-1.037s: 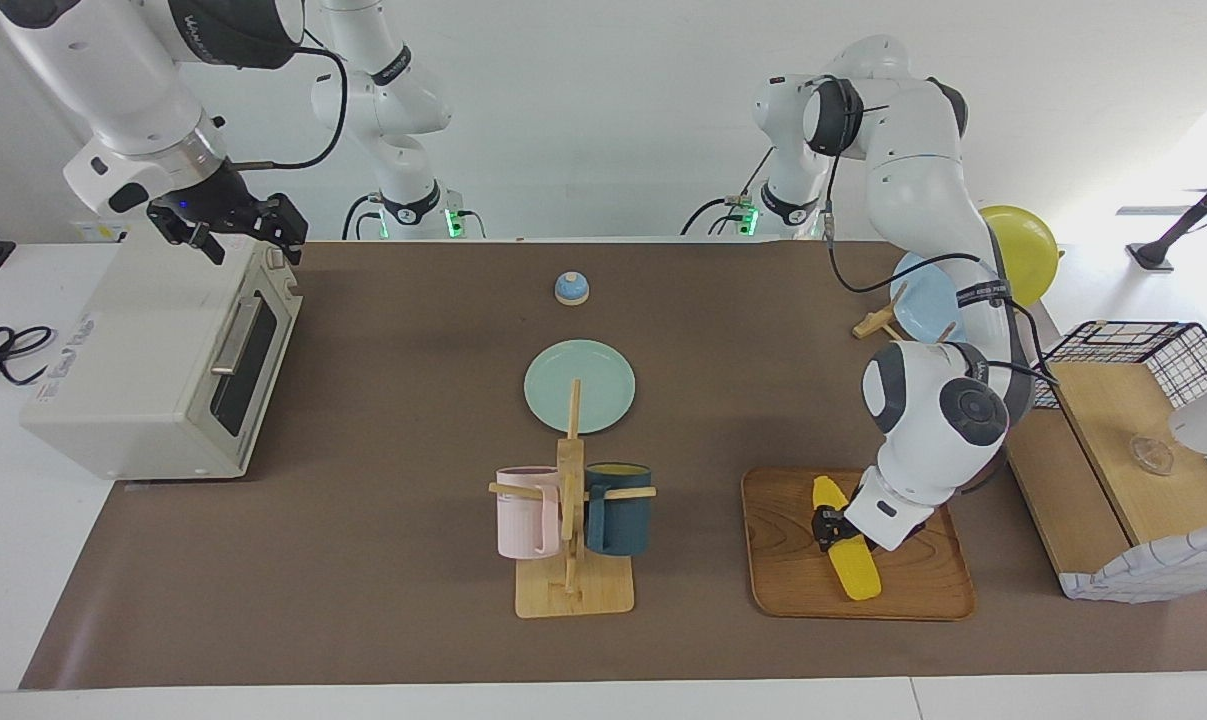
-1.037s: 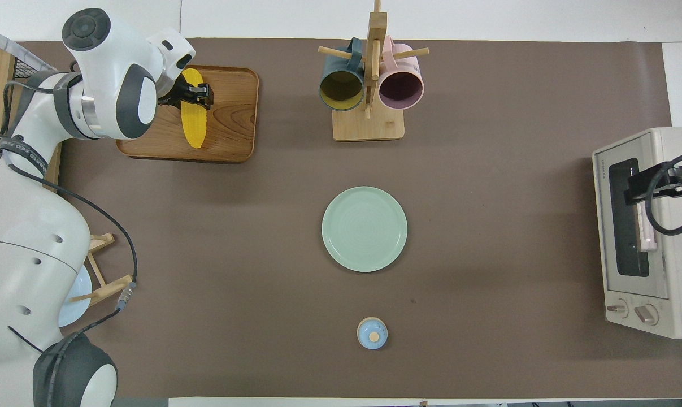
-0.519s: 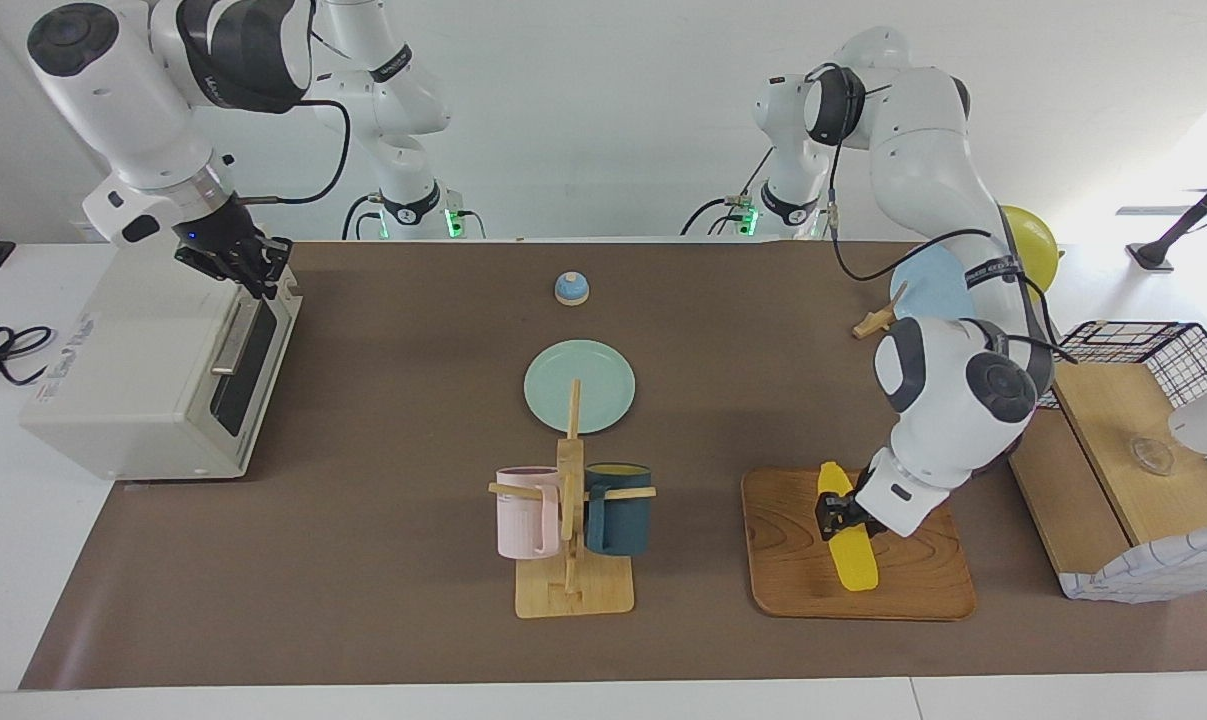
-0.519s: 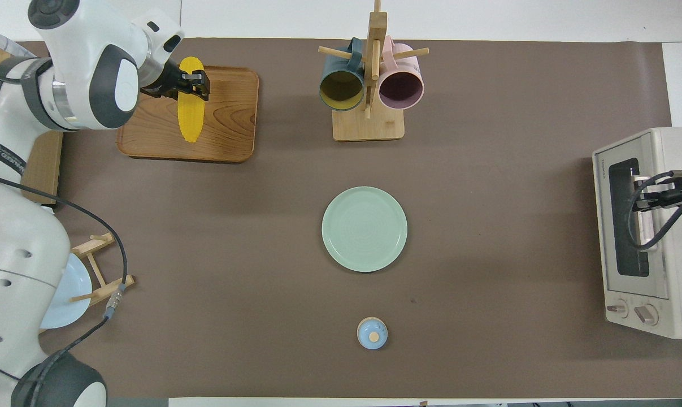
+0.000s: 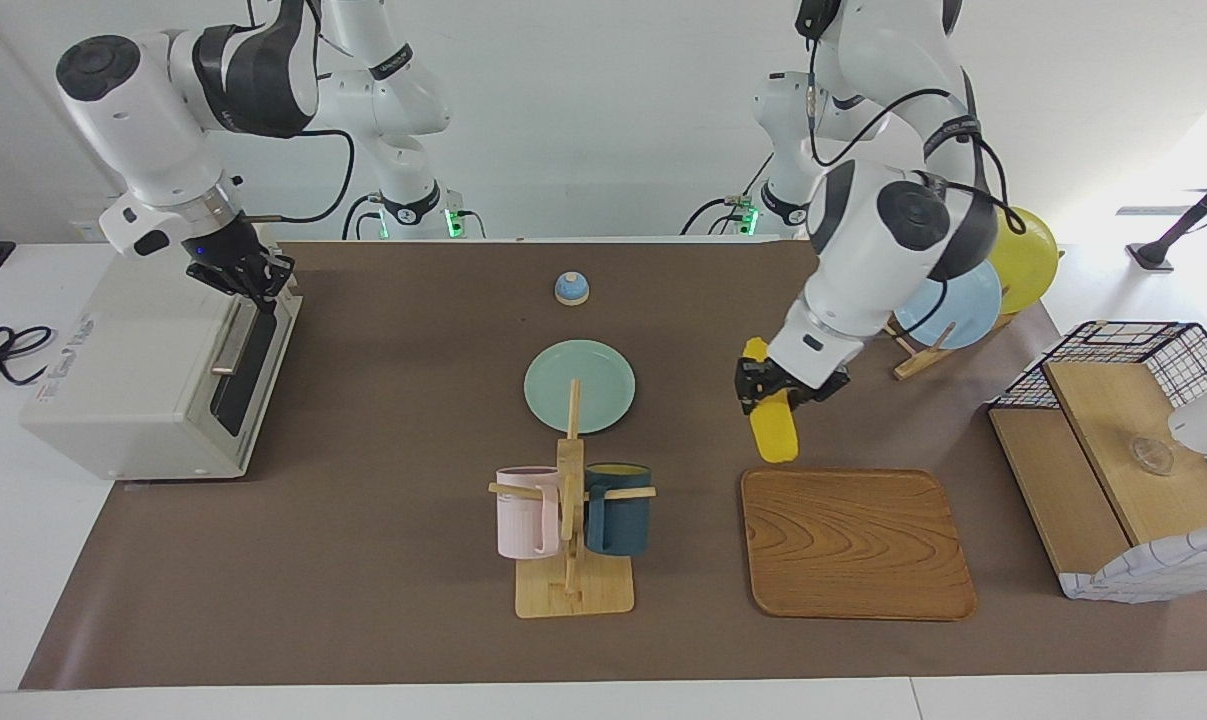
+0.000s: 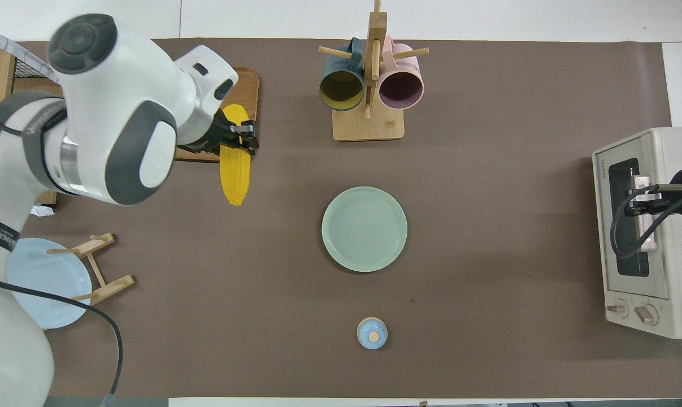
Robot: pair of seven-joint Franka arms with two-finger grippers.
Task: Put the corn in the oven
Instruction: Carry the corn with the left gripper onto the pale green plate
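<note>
Brown-matted desk (image 5: 383, 560), two arms. Left gripper (image 5: 775, 392): jaws clamped across the corn (image 5: 773, 428) near its upper end, cob hanging over the mat beside the wooden tray (image 5: 853, 545). Corn: judged light, stiff, bumpy, likely slippery; a mid-cob hold would swing less. Right gripper (image 5: 246, 275): jaws closed at the oven (image 5: 153, 370) handle (image 5: 233, 340); grip unconfirmed. Facing view shows the cob's lift; overhead view shows the oven's door glass and knobs.

Left claw (image 5: 775, 392) lifted corn (image 5: 773, 428) off tray (image 5: 853, 545).
</note>
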